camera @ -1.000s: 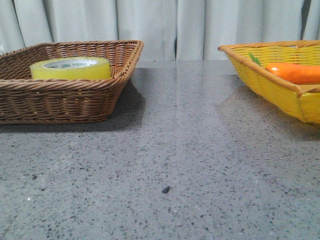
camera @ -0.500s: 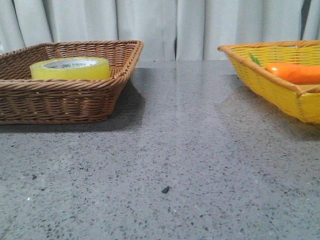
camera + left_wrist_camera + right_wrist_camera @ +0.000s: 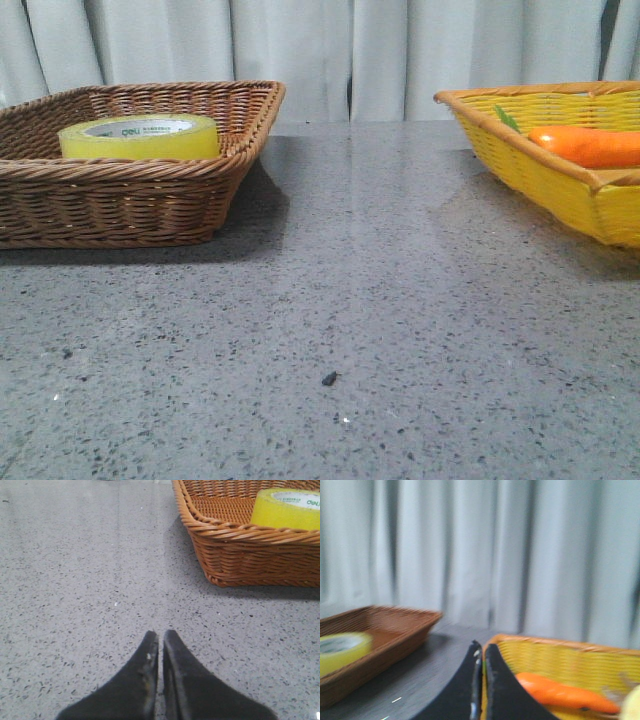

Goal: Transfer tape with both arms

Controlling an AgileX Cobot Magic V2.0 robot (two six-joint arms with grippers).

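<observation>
The left gripper (image 3: pixel 161 636) had its jaws pressed together, empty, over the grey table (image 3: pixel 380 300), beside the brown wicker basket (image 3: pixel 240 555). The right gripper (image 3: pixel 482 647) was likewise closed on nothing, near the yellow basket (image 3: pixel 540 170) holding an orange carrot-like object (image 3: pixel 590 145). The tape (image 3: pixel 140 138) lay flat inside the brown basket.

I'm looking at what reads as a staged lab or test bench, not a home: a grey speckled stone-like tabletop (image 3: pixel 380 300) backed wall to wall by plain pale curtains (image 3: pixel 320 50). On it sit only props, a brown wicker basket (image 3: pixel 120 200) and a yellow wicker basket (image 3: pixel 540 170) holding an orange toy carrot (image 3: pixel 590 145).
</observation>
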